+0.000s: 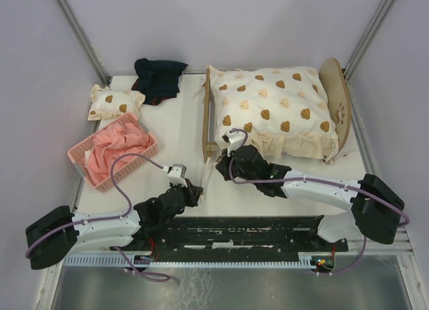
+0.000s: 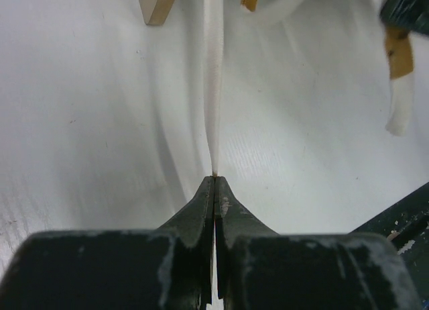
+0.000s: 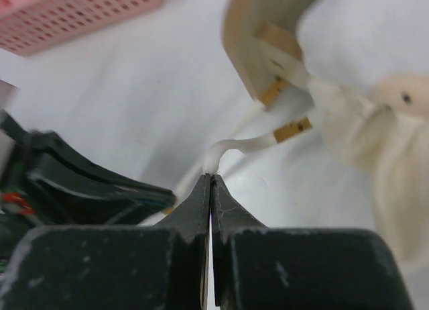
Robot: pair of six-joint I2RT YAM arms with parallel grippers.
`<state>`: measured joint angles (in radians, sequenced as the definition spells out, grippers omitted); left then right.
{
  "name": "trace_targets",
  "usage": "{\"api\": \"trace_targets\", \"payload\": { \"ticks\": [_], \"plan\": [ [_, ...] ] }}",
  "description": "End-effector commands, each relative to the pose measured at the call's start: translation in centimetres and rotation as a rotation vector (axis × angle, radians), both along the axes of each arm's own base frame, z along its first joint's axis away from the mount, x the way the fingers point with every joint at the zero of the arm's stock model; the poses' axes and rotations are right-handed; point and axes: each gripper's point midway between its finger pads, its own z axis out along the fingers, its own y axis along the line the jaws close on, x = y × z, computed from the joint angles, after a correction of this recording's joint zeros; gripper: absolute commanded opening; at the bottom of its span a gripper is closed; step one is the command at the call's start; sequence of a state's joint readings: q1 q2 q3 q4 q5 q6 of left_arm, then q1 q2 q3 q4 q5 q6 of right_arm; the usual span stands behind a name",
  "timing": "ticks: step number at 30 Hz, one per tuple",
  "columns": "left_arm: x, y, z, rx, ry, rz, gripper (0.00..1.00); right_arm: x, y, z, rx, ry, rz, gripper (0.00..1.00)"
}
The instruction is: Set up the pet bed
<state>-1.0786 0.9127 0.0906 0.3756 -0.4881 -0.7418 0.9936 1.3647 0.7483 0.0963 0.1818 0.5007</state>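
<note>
White table right-rear: light plywood pet bed, cream bear-print quilt on it | left: pink plastic basket, pink cloth inside | behind basket: small bear-print pillow | rear, between pillow and bed: dark crumpled cloth | off bed's near-left corner: white fabric ties

A: What sits on the left of the white table?
B: A pink plastic basket holding crumpled pink cloth. Just behind it, a small cream pillow with brown bear faces.
A: And further back?
B: A dark garment, bunched at the rear edge. To its right, a matching cream bear-print quilt, puffed and rumpled.
</note>
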Motion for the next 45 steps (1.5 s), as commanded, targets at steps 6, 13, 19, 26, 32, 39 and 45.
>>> {"api": "trace_targets", "payload": {
  "ticks": [6, 13, 19, 26, 32, 39, 45],
  "plan": [
    [-0.2, -1.3, 2.1, -0.087, -0.035, -0.041, 0.03, 2.5, 10.0, 8.7, 0.280, -0.163, 0.086, 0.02],
    [-0.2, -1.9, 3.0, -0.110, -0.034, -0.054, 0.03, 4.2, 11.6, 3.9, 0.230, -0.157, 0.002, 0.07],
    [0.1, -2.3, 4.5, -0.131, -0.049, -0.063, 0.03, 4.7, 9.7, 0.7, 0.126, -0.167, -0.072, 0.07],
    [0.4, -2.3, 4.9, -0.138, -0.036, -0.053, 0.03, 4.0, 9.2, -0.7, 0.002, -0.222, -0.021, 0.04],
    [0.2, -2.6, 4.0, -0.131, -0.005, -0.062, 0.03, 4.1, 11.3, 2.8, 0.036, -0.261, 0.039, 0.03],
    [0.7, -2.3, 4.6, -0.129, -0.012, -0.056, 0.03, 2.2, 8.2, -2.7, -0.140, -0.203, 0.088, 0.04],
    [0.9, -1.6, 3.7, -0.148, 0.037, -0.052, 0.03, 0.9, 4.6, -1.3, -0.218, -0.263, 0.146, 0.29]
  ]
}}
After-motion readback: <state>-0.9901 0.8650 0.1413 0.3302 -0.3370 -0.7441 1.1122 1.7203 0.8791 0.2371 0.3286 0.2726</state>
